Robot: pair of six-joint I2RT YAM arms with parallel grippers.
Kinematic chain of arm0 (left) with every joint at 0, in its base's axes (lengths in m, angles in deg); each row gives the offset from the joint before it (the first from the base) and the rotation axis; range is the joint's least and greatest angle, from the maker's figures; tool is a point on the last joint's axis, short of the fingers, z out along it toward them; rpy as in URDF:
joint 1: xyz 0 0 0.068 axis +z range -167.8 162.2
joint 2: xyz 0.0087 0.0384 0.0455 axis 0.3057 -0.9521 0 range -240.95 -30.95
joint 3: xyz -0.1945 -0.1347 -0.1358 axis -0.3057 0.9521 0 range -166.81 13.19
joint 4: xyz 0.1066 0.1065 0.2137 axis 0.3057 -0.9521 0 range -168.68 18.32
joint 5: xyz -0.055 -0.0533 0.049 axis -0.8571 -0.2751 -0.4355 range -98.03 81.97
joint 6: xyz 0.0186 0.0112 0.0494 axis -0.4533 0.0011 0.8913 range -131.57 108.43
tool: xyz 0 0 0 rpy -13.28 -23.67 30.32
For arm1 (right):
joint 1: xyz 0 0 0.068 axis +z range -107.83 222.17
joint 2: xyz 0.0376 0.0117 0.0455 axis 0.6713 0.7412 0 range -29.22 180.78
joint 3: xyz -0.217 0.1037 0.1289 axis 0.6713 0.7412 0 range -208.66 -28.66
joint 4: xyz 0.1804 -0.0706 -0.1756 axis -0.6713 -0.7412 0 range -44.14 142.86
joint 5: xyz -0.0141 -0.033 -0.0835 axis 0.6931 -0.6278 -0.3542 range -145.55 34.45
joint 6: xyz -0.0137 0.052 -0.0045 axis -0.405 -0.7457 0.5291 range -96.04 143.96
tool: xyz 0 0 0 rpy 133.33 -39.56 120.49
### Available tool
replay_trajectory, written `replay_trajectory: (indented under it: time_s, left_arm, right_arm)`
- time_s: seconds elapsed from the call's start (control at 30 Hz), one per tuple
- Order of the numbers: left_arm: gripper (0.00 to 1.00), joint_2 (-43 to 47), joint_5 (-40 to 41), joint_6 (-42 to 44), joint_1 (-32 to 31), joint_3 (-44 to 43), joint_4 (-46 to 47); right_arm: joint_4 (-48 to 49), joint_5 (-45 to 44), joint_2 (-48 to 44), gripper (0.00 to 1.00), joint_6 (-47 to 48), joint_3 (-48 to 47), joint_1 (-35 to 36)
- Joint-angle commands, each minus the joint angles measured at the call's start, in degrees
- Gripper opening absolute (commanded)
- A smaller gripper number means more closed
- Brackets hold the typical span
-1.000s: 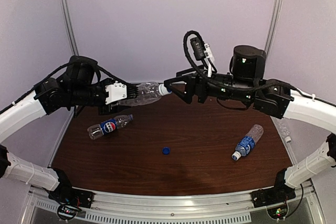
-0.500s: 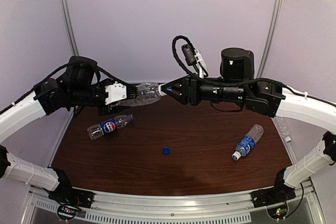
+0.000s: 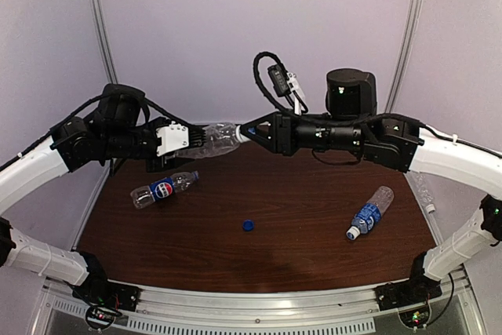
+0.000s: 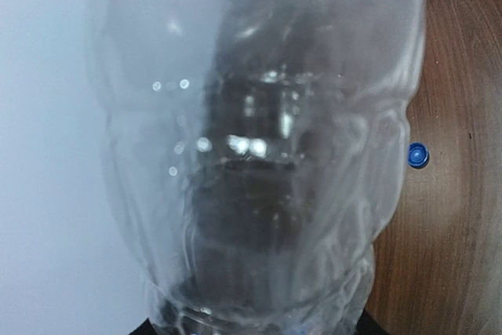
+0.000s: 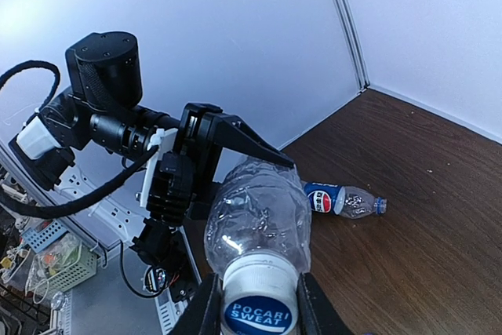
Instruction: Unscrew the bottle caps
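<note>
Item: clear bottle [image 3: 216,140], unlabelled and crinkled, lying level in the air above the far part of the table [image 3: 314,249], neck toward the right arm. Holder: left end effector [image 3: 187,140], partly closed around the base end with a firm hold. Cap [image 5: 259,307]: white rim, blue top printed "POCARI SWEAT", on the neck. Right end effector [image 5: 259,304]: closed tight on the cap, one finger pressed against each side. Step in hand: grip set on this cap, turning about to start, as I judge it. Next move calls for a wrist roll in the loosening direction while the left arm keeps the bottle from spinning, then a straight pull off the neck; the thin wall may twist under the load. Also on the table: Pepsi bottle [image 3: 163,188], logo readable, lying on its side at left with its blue cap on; blue-label bottle [image 3: 369,213] lying at right, white cap on, label writing too small to read; loose blue cap [image 3: 248,225] near the middle. Possibly a fourth bottle [image 3: 423,192] at the right edge, too faint to confirm.
</note>
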State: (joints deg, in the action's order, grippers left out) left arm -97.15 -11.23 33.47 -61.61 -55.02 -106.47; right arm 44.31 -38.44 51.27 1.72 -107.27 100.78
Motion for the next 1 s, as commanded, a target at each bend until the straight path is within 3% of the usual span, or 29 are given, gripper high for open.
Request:
replay_trajectory:
  time_s: [0.0, 0.07, 0.17, 0.3, 0.6, 0.77, 0.8, 0.87, 0.9, 0.97]
  left_arm:
    - [0.31, 0.67, -0.4, -0.55, 0.13, 0.33, 1.92]
    - [0.31, 0.67, -0.4, -0.65, 0.16, 0.27, 1.93]
    - [0.31, 0.71, -0.49, -0.56, 0.18, 0.31, 1.96]
    - [0.31, 0.72, -0.82, -0.59, 0.13, 0.59, 1.87]
    - [0.31, 0.7, -0.84, -0.52, 0.13, 0.66, 1.84]
    - [0.31, 0.83, -0.84, -0.52, 0.13, 0.88, 1.83]
    - [0.31, 0.83, -0.77, -0.56, 0.13, 0.88, 1.89]
    - [0.3, 0.81, -0.75, -0.56, 0.13, 0.88, 1.86]
    - [0.31, 0.85, -0.75, -0.56, 0.13, 0.88, 1.83]
    - [0.31, 0.88, -0.68, -0.53, 0.13, 0.9, 1.84]
  right_arm:
    - [-2.36, 0.13, 0.53, 0.07, 1.16, -1.87, -0.27]
    - [-4.05, -0.34, 0.58, 0.0, 3.46, -2.72, -0.25]
    - [-5.78, 0.94, -0.17, 0.0, 12.96, -2.77, -0.25]
    - [-5.94, 6.64, -2.4, 0.0, 36.0, -0.18, -0.24]
    - [-16.04, 4.13, -2.11, 0.0, 80.41, -2.32, 1.13]
    - [-15.37, -1.49, -2.97, 0.0, 87.89, -0.99, 2.12]
    - [-14.82, -1.87, -3.09, 0.04, 87.9, -0.85, 2.23]
    - [-11.68, -2.51, -3.92, 0.57, 86.32, 0.82, 2.42]
    - [-8.92, -2.84, -4.43, 0.93, 83.75, 1.77, 2.47]
    - [-2.29, -4.51, -5.65, 0.99, 74.65, 3.36, 2.48]
